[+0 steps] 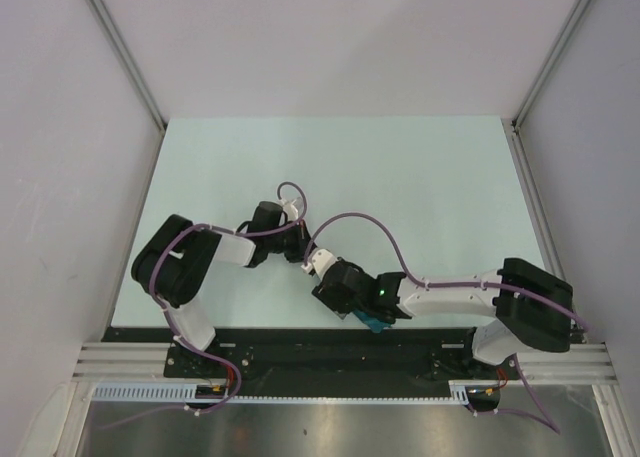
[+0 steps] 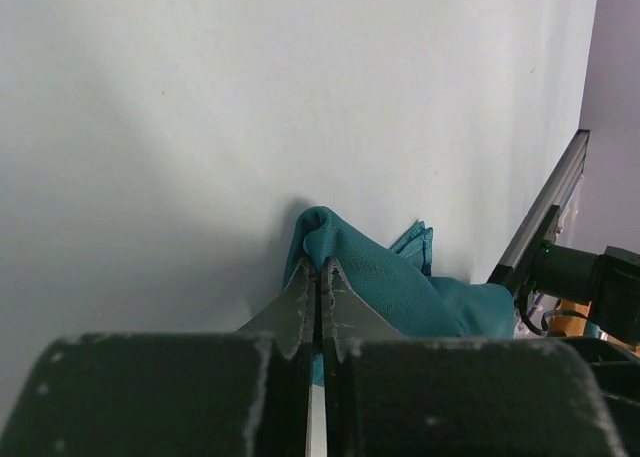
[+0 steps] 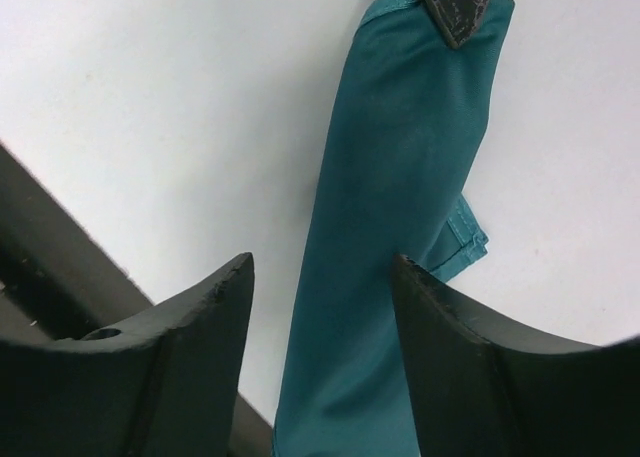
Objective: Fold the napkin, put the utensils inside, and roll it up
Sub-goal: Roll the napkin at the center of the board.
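Two dark, scuffed fingers [image 2: 345,317] of the left gripper [image 2: 320,269] fill the bottom of the left wrist view, pressed flat together with only a hairline between them. Their tips pinch the raised end of the dark teal napkin [image 2: 400,289], which bunches up just behind them and trails off to the right across the pale table [image 2: 150,127]. A folded corner of the cloth pokes up behind the bunch. A black rail [image 2: 545,212] runs along the table's edge at the right.

Right wrist view: the right gripper [image 3: 322,265] stands open and holds nothing, its two broad black fingers [image 3: 190,347] spread apart at the bottom. Between them the napkin runs as a long narrow band from the lower edge up to the top; whether it brushes either finger cannot be told. At the top the pointed tip of the left gripper clamps the band's far end. A hemmed corner sticks out from the band's right side.

Top view: the left arm [image 1: 190,262] reaches in from the left and the right arm [image 1: 450,295] from the right, their wrists meeting over the table's near half. Only a small patch of teal shows, under the right arm's wrist close to the near edge; the arms hide the rest of the cloth
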